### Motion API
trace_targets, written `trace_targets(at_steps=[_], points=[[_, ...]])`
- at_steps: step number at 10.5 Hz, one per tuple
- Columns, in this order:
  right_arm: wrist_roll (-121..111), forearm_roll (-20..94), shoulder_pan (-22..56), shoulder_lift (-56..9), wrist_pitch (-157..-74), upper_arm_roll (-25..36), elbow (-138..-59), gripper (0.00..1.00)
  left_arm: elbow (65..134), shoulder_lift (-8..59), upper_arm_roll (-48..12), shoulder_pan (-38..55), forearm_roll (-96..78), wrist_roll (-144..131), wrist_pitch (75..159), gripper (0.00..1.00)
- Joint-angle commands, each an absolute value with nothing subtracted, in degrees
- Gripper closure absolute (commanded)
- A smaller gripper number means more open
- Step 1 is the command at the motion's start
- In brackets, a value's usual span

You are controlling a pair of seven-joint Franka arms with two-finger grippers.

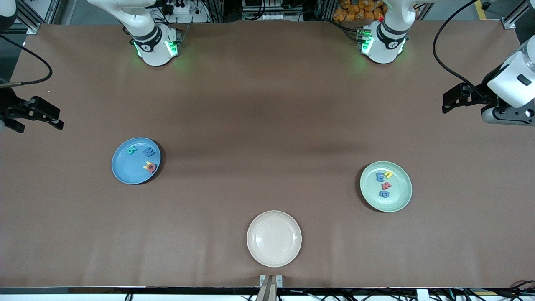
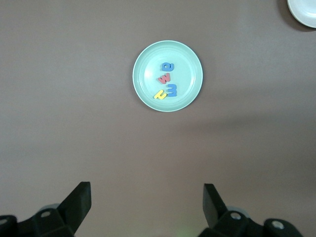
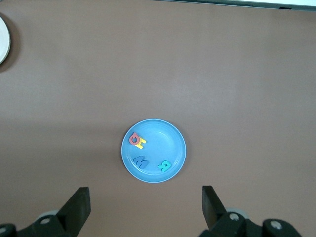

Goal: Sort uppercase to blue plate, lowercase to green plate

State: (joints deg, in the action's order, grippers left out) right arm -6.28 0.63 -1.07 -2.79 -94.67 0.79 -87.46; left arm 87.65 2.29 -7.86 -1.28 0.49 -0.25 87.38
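- The cream plate (image 1: 273,238), bare and nearest the front camera, serves as the landmark; it holds no letters, which suggests the sorting is finished
- The blue plate (image 1: 136,160) lies farther from the camera than the cream plate, toward the right arm's end of the table; in it sit the uppercase letters: teal R (image 1: 131,149), blue W (image 1: 149,151), and red Q (image 1: 151,168) lying against the yellow H (image 3: 141,143)
- The green plate (image 1: 385,186) lies farther back than the cream plate, toward the left arm's end; the lowercase letters cluster in it: yellow h (image 1: 388,174), blue m (image 1: 380,177), red w (image 1: 386,185), blue a (image 1: 383,194)
- The left gripper (image 2: 147,197) hangs high over bare table, fingers spread apart and empty, waiting
- The right gripper (image 3: 145,197) likewise hangs over bare table, fingers apart, holding nothing
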Motion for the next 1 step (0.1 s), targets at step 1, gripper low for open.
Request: trace_targets(at_steps=[1], points=[[-5.63, 0.09, -2.2, -1.49, -95.27, -0.09, -88.77, 0.0, 88.68, 1.06, -7.21, -1.23, -0.79, -0.18, 87.19, 0.0]])
